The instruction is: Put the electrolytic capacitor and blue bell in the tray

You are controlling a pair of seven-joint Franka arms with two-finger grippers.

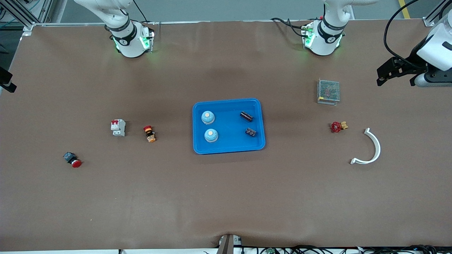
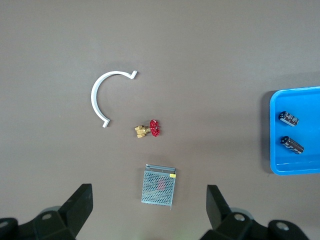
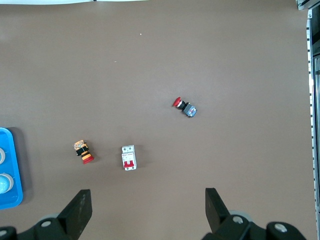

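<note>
The bright blue tray (image 1: 229,124) lies at the table's middle. In it are two blue bells (image 1: 208,117) (image 1: 211,135) toward the right arm's end and two dark electrolytic capacitors (image 1: 246,116) (image 1: 251,132) toward the left arm's end. My left gripper (image 1: 395,80) is open and empty, high over the left arm's end of the table; in the left wrist view (image 2: 150,210) the tray (image 2: 282,165) and both capacitors (image 2: 289,118) (image 2: 292,144) show. My right gripper (image 3: 145,210) is open and empty, high over the right arm's end; only a black part of it (image 1: 7,81) shows in the front view.
A metal mesh box (image 1: 328,91), a red valve (image 1: 338,126) and a white curved piece (image 1: 370,148) lie toward the left arm's end. A white breaker (image 1: 118,127), an orange and red button (image 1: 149,133) and a red-capped button (image 1: 72,159) lie toward the right arm's end.
</note>
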